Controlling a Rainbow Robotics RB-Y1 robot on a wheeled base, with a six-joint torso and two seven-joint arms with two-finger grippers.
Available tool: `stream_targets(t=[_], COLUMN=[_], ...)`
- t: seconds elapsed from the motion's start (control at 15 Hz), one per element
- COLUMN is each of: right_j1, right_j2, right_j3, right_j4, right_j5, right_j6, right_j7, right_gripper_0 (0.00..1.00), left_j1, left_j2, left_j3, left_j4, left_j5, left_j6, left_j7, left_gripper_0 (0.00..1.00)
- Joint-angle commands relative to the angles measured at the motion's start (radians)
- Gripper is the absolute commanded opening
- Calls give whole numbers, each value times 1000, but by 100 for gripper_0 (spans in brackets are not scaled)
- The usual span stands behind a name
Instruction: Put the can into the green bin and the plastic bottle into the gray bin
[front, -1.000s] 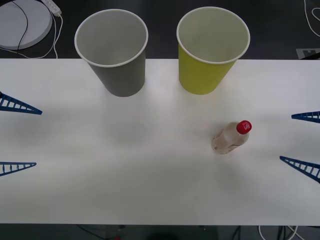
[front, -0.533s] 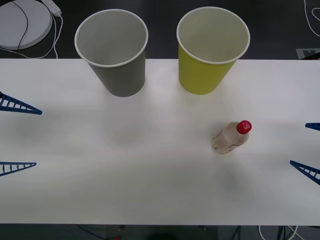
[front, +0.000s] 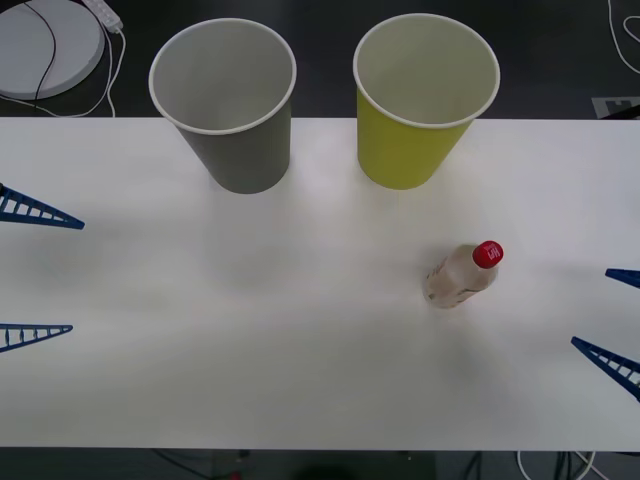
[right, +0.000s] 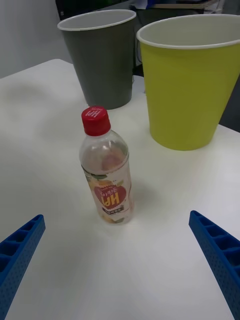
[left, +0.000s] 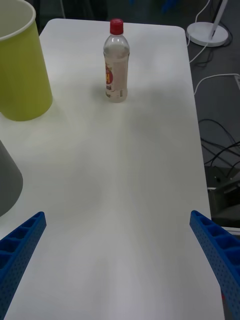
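The right pincer (front: 608, 320), wide open and empty at right edge, is lowering toward the upright bottle (front: 461, 275); grasp not begun.

A white bench (front: 250, 380) carries three things. The gray bin (front: 228, 110) and the green bin (front: 420, 105) stand upright side by side along its far edge, apart from each other. The plastic bottle (front: 462, 275) stands upright nearer the robot, on the right half, in front of the green bin and apart from it.
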Motion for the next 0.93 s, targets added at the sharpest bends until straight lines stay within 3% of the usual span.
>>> stream_targets(t=[0.07,0.27,0.6,0.93], right_j1=[-32,-80,-155,-215], right_j2=[42,90,169,205], right_j3=[31,67,86,147], right_j4=[33,76,122,150], right_j5=[1,15,107,129], right_j6=[0,0,1,15], right_j7=[18,38,58,95], right_gripper_0=[100,100,100,100], left_j1=[0,0,0,0], left_j2=[0,0,0,0], left_j3=[0,0,0,0], left_j4=[0,0,0,0], left_j5=[0,0,0,0], left_j6=[0,0,0,0], left_j7=[0,0,0,0], left_gripper_0=[100,100,100,100])
